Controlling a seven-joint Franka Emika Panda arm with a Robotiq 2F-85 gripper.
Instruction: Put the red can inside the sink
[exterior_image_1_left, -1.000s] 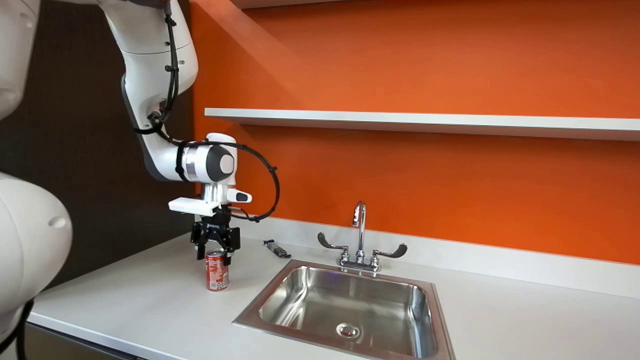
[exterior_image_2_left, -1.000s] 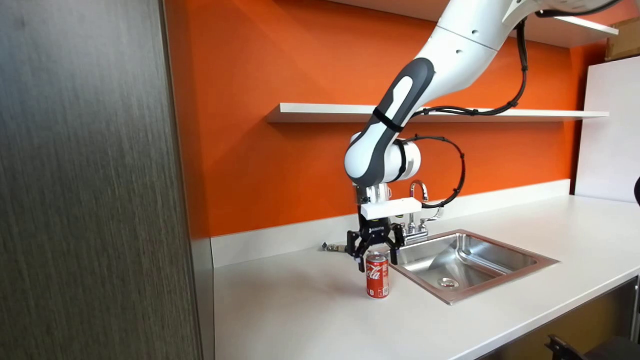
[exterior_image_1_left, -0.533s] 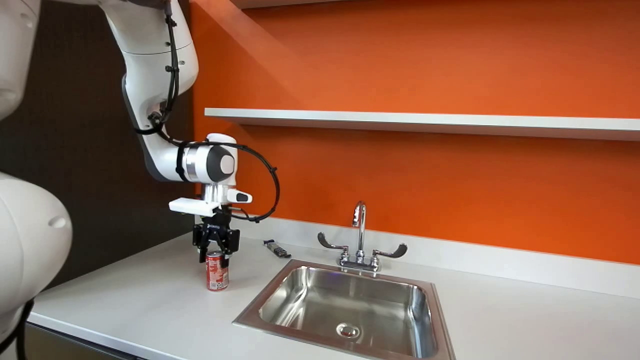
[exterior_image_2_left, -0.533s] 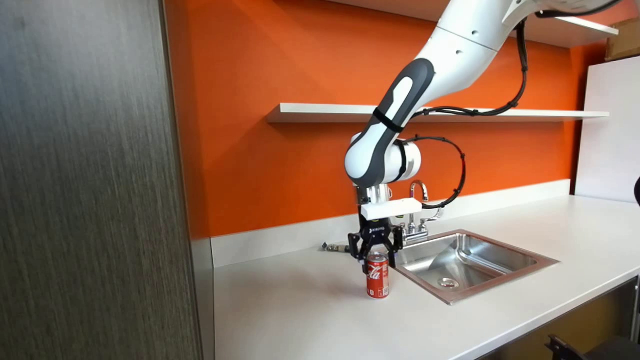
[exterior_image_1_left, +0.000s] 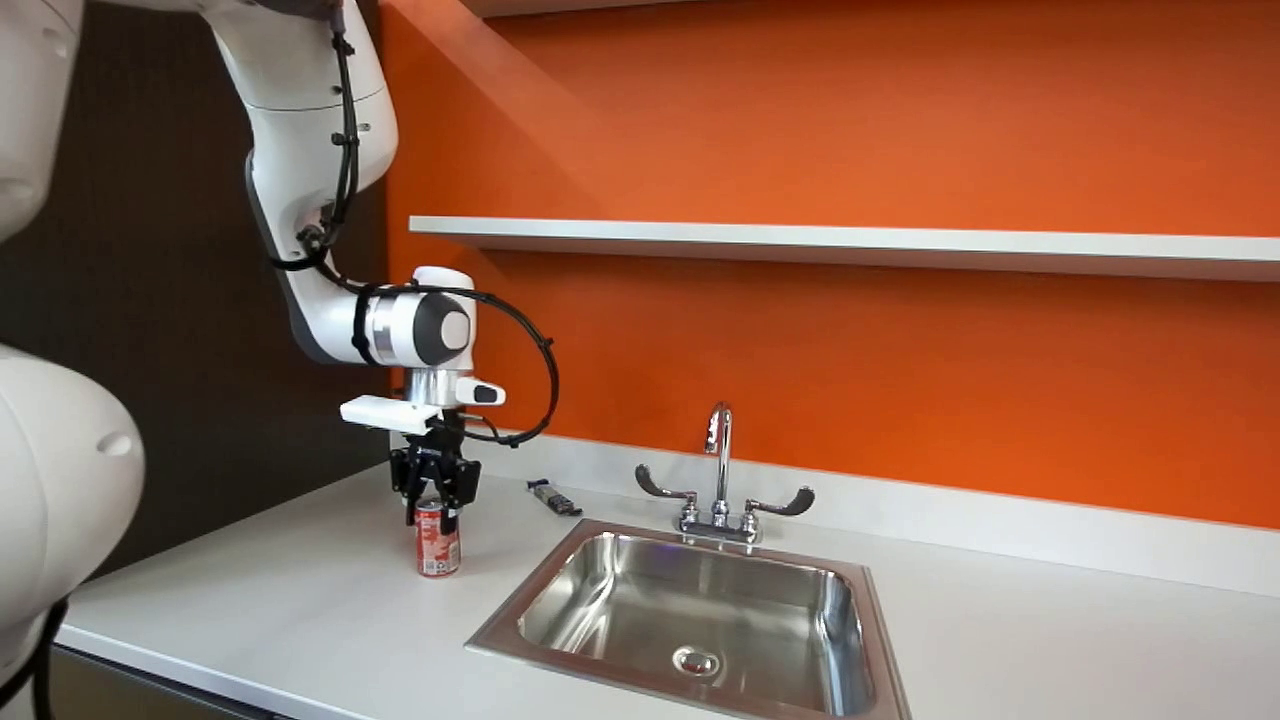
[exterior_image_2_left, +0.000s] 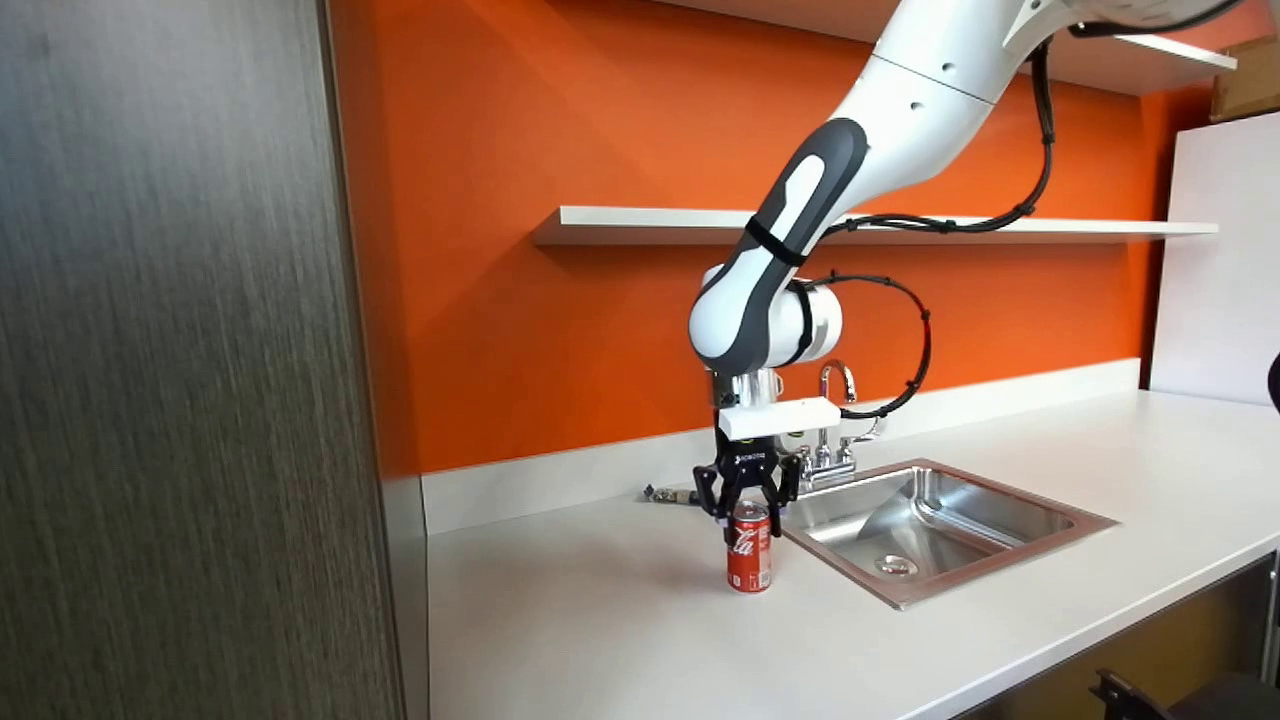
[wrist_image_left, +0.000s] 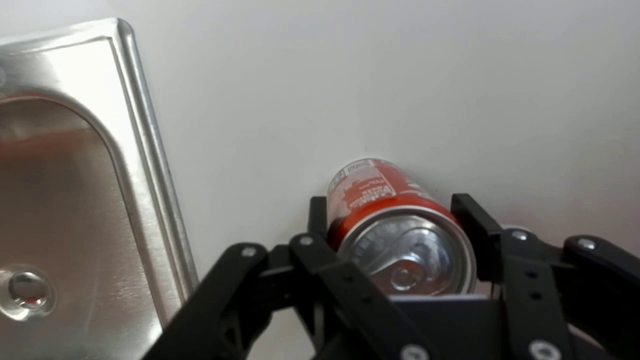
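The red can (exterior_image_1_left: 438, 555) stands upright on the counter left of the sink (exterior_image_1_left: 543, 580) in an exterior view; whether its base touches the surface I cannot tell. My gripper (exterior_image_1_left: 430, 518) points straight down with its fingers on either side of the can's upper part. In the wrist view, the gripper (wrist_image_left: 390, 212) is shut on the red can (wrist_image_left: 380, 192), a black finger (wrist_image_left: 318, 215) pressed at its left side and the other at its right. The silvery lid faces the camera, its lower edge hidden by the gripper. At left there, the sink's rim (wrist_image_left: 145, 165) and drain show.
A chrome faucet (exterior_image_1_left: 722, 460) with two levers rises behind the basin. A small dark tube (exterior_image_1_left: 553, 497) lies near the backsplash. Above runs a white shelf (exterior_image_1_left: 840, 240). A tall dark panel (exterior_image_2_left: 190, 360) borders the counter.
The fingers have drawn together onto the can. Over the last half second the can has shifted slightly along with the gripper, a little back from the counter's front.
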